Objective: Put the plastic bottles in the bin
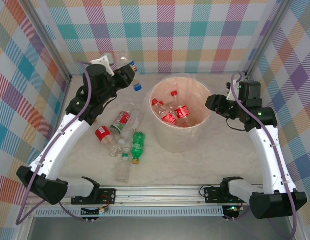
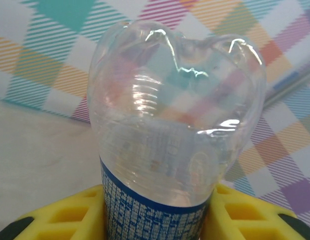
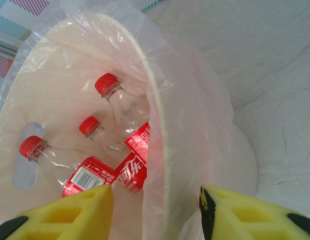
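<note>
L gripper (image 1: 126, 75) is clamping a blue-labelled clear bottle (image 2: 175, 125), up-left of the bin (image 1: 181, 142). R gripper (image 3: 157, 210) is hovering over bin's rim, jaws apart. Three red-capped bottles (image 3: 126, 172) are lying inside bin; several loose bottles (image 1: 122, 122) are lying left of bin.

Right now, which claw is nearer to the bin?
Right. The right claw sits at the right rim of the bin; the left claw, holding a blue-labelled bottle, is off beyond its far-left side.

bin (image 1: 181, 142) on table (image 1: 210, 170) | bottles (image 1: 171, 114) in bin | loose bottles (image 1: 126, 141) left of bin | held bottle (image 2: 175, 125) in left claw (image 1: 130, 70) behind them
</note>
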You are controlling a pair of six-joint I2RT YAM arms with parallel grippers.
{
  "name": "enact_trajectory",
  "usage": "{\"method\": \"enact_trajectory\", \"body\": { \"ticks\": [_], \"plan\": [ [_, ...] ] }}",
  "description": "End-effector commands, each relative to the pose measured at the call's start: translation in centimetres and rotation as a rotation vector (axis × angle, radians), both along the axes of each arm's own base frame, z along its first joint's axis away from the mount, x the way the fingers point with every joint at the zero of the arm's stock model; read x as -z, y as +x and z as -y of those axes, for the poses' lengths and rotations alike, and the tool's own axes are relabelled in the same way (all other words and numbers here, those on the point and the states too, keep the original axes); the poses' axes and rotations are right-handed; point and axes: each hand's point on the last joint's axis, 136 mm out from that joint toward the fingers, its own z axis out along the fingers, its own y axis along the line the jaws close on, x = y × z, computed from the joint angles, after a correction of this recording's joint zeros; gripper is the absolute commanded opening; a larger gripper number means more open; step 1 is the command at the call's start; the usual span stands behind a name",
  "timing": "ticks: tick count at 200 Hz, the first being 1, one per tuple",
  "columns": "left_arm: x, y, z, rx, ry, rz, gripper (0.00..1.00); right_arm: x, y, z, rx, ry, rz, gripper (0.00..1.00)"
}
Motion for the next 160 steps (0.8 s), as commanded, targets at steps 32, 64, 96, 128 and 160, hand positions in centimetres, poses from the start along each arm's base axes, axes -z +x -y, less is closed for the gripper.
{"method": "enact_trajectory", "body": {
  "ticks": [32,64,96,128,160],
  "plan": [
    [-6.1,-2.5,5.3,0.159,0.032,0.206,0.26,-0.5,0.4,-0.4,-0.024,0.016,0.034,0.39],
    [-4.1,-4.6,12.0,0.335,0.110,0.186,0.25,-0.5,0.4,-0.5,-0.029,0.024,0.033,0.35],
    [0.9,-5.4,15.6,0.427,0.229,0.105,0.24,-0.6,0.3,-0.7,-0.040,0.028,0.045,0.32],
    [3.9,-6.6,16.8,0.503,0.269,0.068,0.24,-1.3,0.2,-0.9,-0.051,0.037,0.080,0.29],
    [7.0,-7.3,18.3,0.579,0.282,0.016,0.24,-1.1,0.4,-1.0,-0.060,0.033,0.080,0.28]
  ]
}}
